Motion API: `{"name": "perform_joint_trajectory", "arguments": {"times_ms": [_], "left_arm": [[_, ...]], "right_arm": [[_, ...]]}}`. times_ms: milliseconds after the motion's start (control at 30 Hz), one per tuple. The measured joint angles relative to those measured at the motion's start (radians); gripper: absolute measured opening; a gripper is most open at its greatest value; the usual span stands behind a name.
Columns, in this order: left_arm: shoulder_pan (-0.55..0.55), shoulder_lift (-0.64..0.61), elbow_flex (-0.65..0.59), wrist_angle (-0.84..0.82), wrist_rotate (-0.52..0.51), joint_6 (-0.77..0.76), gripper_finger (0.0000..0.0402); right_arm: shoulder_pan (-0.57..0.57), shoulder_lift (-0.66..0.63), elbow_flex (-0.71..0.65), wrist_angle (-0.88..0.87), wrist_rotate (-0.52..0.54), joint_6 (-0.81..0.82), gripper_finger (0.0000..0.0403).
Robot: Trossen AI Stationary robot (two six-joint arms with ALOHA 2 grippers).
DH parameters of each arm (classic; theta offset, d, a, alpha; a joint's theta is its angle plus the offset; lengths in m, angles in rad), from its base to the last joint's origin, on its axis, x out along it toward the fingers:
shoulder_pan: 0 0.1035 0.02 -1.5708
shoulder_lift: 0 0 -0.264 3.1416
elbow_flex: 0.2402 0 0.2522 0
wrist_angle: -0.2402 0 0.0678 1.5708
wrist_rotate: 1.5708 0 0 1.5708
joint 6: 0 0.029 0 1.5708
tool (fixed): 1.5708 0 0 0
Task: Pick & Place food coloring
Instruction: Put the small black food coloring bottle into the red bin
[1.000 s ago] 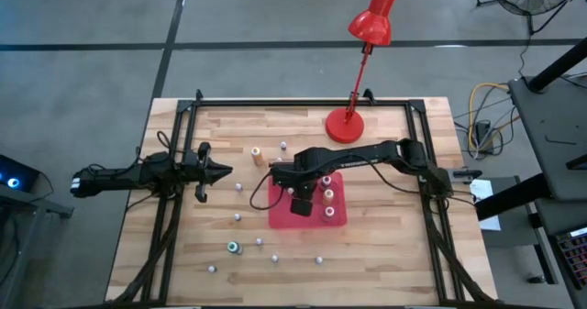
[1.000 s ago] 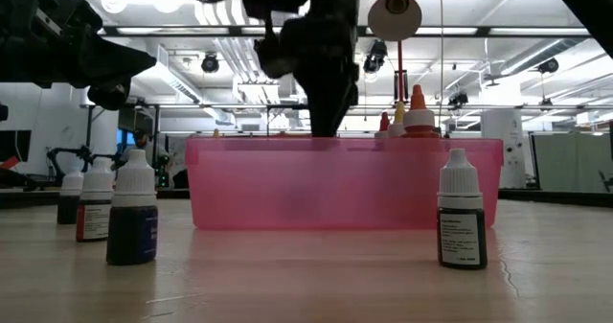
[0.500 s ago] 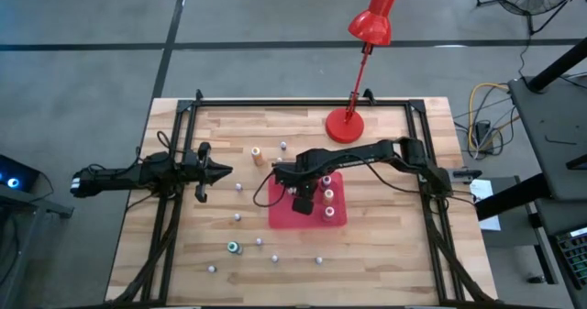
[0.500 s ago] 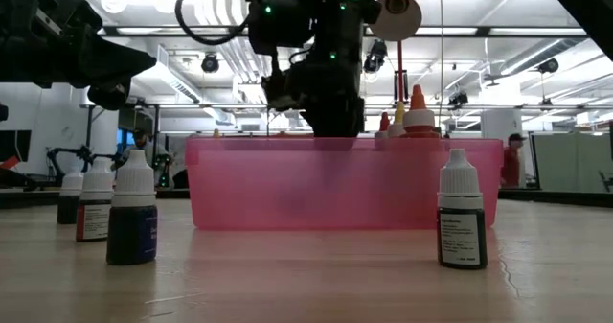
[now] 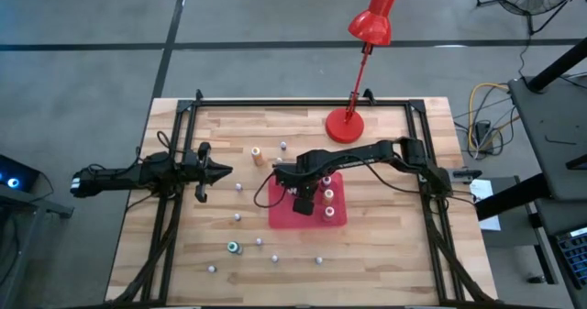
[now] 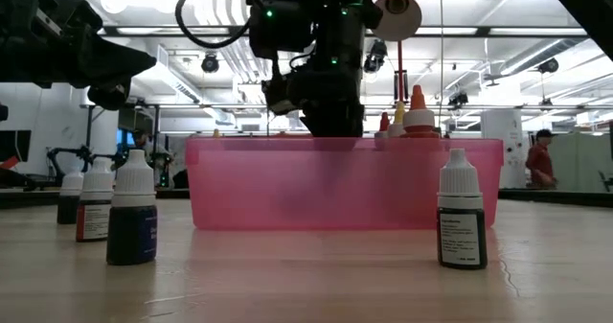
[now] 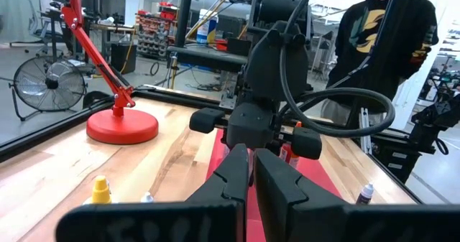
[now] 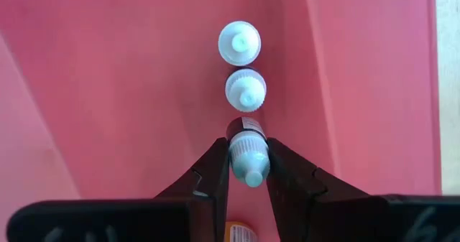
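Observation:
My right gripper hangs over the red tray and is shut on a small dark food coloring bottle with a pale teal cap. Two white-capped bottles stand on the tray floor just beyond it, and three more stand in the tray's right part. Several loose bottles stand on the table, among them an orange one and a teal one. My left gripper waits shut and empty at the table's left. My right gripper pinches the bottle at its cap between its two fingers, one on each side. The fingers come from above, pointing down. The bottle is about upright, cap up, inside the tray. I cannot tell whether its bottom rests on the tray floor.
The red desk lamp's base stands at the far side, close behind the tray. In the low view, bottles stand near the table's front, on either side of the tray. A person stands beyond the table.
My right gripper has come down a little over the tray with the bottle still held, and it has kept nearly still in the last half second. A person has walked along the room's far right.

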Motion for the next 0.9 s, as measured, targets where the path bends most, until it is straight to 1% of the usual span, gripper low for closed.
{"name": "perform_joint_trajectory", "arguments": {"times_ms": [200, 433, 600, 900], "left_arm": [[0.0, 0.0, 0.0, 0.0, 0.0, 0.0, 0.0], [0.0, 0.0, 0.0, 0.0, 0.0, 0.0, 0.0], [0.0, 0.0, 0.0, 0.0, 0.0, 0.0, 0.0], [0.0, 0.0, 0.0, 0.0, 0.0, 0.0, 0.0]], "right_arm": [[0.0, 0.018, 0.004, 0.008, -0.011, -0.011, 0.0068], [0.0, 0.076, 0.07, -0.014, -0.018, -0.034, 0.0068], [-0.001, 0.079, 0.089, -0.012, -0.016, -0.034, 0.0068], [-0.003, 0.077, 0.076, -0.021, -0.01, -0.032, 0.0068]]}}
